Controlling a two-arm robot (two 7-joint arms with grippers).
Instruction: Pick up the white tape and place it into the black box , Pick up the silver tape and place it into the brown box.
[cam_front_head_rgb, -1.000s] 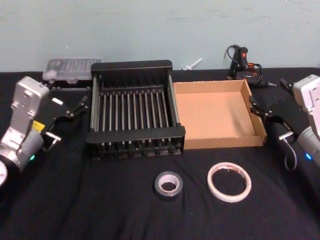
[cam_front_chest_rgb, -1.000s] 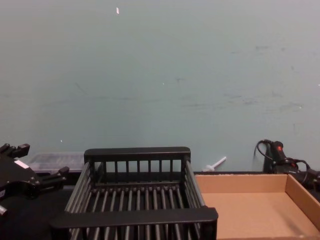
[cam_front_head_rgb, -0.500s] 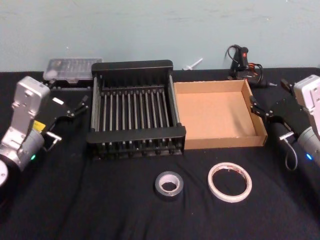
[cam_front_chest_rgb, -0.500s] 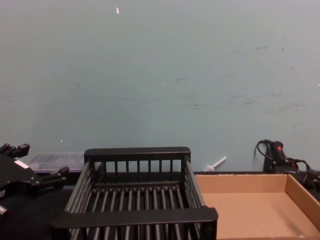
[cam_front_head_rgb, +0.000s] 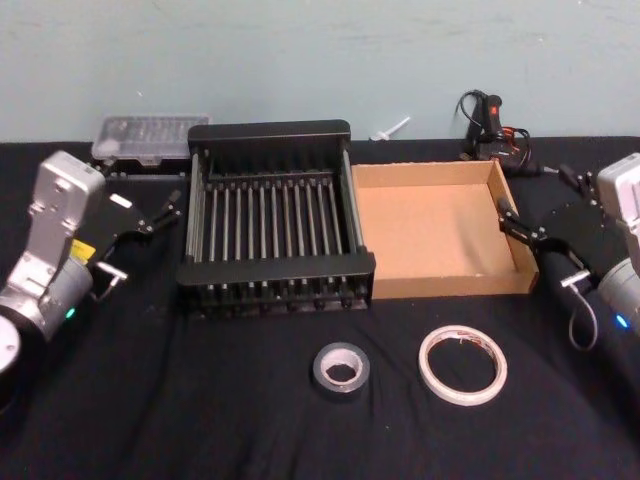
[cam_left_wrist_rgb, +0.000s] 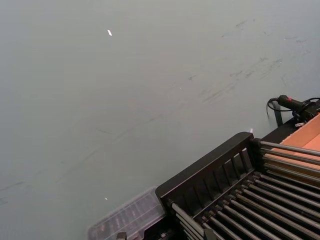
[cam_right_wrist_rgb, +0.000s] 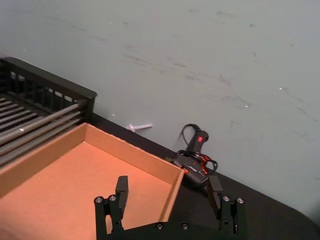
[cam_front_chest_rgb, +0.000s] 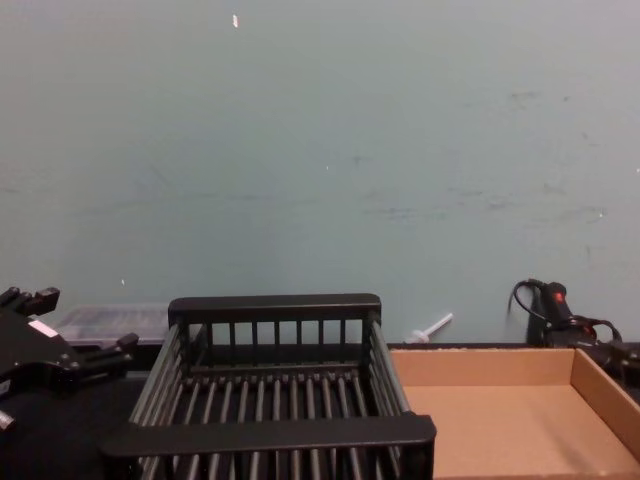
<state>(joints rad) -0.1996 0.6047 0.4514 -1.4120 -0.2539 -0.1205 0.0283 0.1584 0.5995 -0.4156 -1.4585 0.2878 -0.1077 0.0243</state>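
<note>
Two flat rolls, white tape (cam_front_head_rgb: 462, 364), silver tape (cam_front_head_rgb: 340, 370)

head looks down over table; chest looks low, forward; both share black box (cam_front_head_rgb: 270, 215).

Black box (cam_front_head_rgb: 275, 268) looks like matte plastic, brown box (cam_front_head_rgb: 432, 226) is plain rough cardboard, tabletop (cam_front_head_rgb: 180, 400) has matte black cloth, silver tape (cam_front_head_rgb: 341, 369) kinda dull.
</note>
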